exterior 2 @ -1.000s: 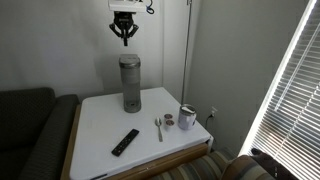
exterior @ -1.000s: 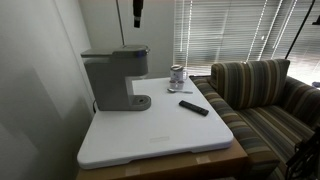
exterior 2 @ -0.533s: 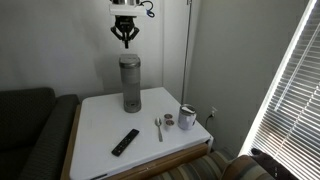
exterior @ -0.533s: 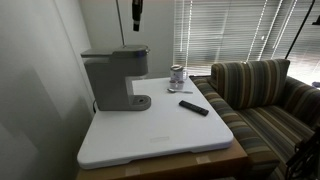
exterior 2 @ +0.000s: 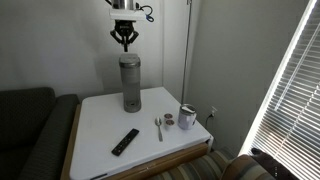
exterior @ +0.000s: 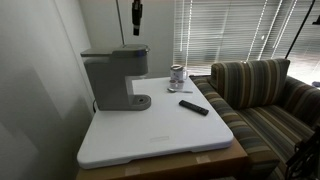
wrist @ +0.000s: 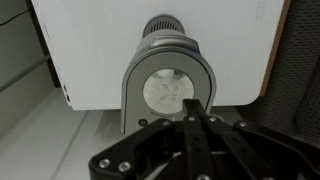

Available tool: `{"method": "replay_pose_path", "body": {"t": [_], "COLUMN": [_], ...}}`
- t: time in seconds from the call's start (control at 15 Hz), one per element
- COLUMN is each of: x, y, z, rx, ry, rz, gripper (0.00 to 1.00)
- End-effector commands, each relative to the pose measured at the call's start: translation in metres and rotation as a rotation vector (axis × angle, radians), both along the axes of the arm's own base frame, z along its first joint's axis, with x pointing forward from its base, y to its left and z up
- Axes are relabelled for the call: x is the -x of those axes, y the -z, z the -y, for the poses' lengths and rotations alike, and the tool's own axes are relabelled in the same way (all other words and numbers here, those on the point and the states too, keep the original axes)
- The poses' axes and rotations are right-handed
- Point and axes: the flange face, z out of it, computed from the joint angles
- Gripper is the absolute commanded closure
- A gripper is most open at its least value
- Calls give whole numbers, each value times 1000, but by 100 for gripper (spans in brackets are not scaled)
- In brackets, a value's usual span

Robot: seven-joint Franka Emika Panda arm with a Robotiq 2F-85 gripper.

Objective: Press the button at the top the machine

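The grey machine (exterior: 113, 80) stands at the back of the white table, and it shows as an upright column in an exterior view (exterior 2: 130, 85). In the wrist view I look straight down on its head (wrist: 130, 90), with the round pale button (wrist: 163, 92) in the middle of the top. My gripper (exterior 2: 125, 44) hangs in the air directly above the head, a clear gap over it, and it also shows in an exterior view (exterior: 137, 29). Its fingers (wrist: 190, 108) are closed together and hold nothing.
A black remote (exterior 2: 125, 142), a spoon (exterior 2: 158, 128) and a white mug (exterior 2: 187, 117) lie on the white table (exterior: 160, 135). A striped couch (exterior: 265, 100) stands beside the table. A wall is close behind the machine, and window blinds are nearby.
My gripper has come down a little toward the machine's head. Nothing else has moved.
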Motion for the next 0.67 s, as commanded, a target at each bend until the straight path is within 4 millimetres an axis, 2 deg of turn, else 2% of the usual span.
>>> {"method": "replay_pose_path", "body": {"t": [0.0,0.6], "x": [-1,-10], "y": [12,34], "z": [3,4], "rx": [-21,-50], "ry": [-12,20], "rz": [-26,-5], "gripper": [100,100]}}
